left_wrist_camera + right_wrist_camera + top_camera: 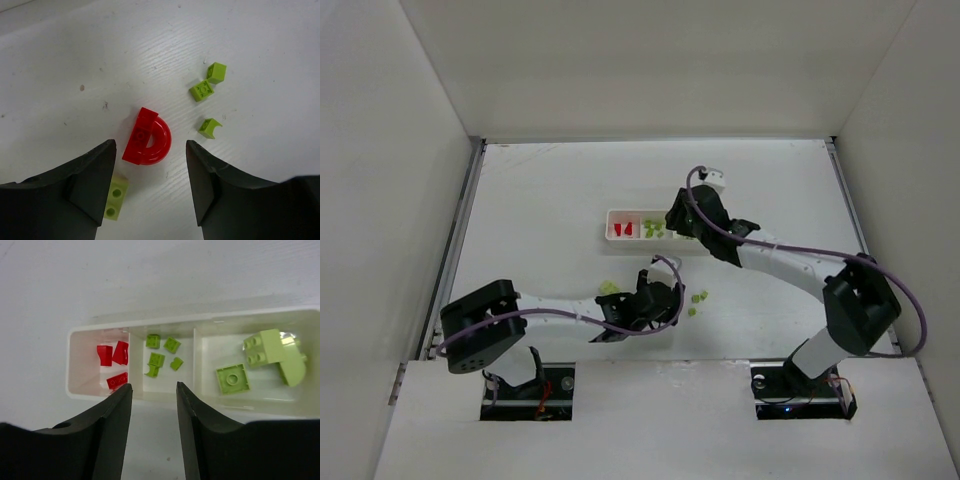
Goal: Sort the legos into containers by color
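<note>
Left hand (150,150) frames red arch (148,137); green brick (116,197) perhaps touches its finger.

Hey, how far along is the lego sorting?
Done: three red bricks, five small green ones and larger pale green pieces sit in separate compartments of the tray. In hand: nothing gripped; the left gripper stands open astride a red arch on the table, the right gripper open above the tray. Left: that arch and several loose green bricks.

On the table (540,200), the tray (240,405) holds bricks (156,359) in three compartments; at its 6 o'clock lies an arch (150,139), with loose bricks (202,90) at the arch's 4 and 9 o'clock.
</note>
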You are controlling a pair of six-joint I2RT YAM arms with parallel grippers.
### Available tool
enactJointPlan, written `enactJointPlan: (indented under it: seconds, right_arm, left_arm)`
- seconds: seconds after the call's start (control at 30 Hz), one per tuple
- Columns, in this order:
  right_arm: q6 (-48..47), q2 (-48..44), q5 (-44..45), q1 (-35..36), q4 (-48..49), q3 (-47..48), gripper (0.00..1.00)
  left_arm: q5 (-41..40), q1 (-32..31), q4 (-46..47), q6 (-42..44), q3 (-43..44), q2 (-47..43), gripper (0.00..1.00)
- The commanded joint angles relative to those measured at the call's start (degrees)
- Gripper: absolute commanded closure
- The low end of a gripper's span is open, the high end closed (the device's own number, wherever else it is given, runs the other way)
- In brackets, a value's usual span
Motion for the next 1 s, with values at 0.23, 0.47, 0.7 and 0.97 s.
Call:
enactJointPlan:
  seconds: [0.23, 0.47, 0.7, 0.97]
  right_arm:
    - [-1.0, -16.2, 2.2, -1.1, 4.0, -11.9, 0.46]
    - [-0.1, -23.6, 2.2, -2.1, 5.0, -20.9, 0.45]
    - [1.4, -28.7, 2.8, -3.5, 5.7, -28.0, 0.45]
    - [1.7, -31.0, 3.6, -2.6, 6.6, -32.5, 0.46]
  left_arm:
    - [0.4, 1.2, -2.0, 2.9, 6.2, 7.4, 0.46]
    - [-1.4, 1.5, -3.4, 4.0, 8.9, 10.5, 0.72]
    - [-3.0, 3.2, -3.8, 2.9, 8.4, 3.8, 0.87]
    - [-3.1, 14.0, -1.8, 0.4, 8.5, -4.7, 0.87]
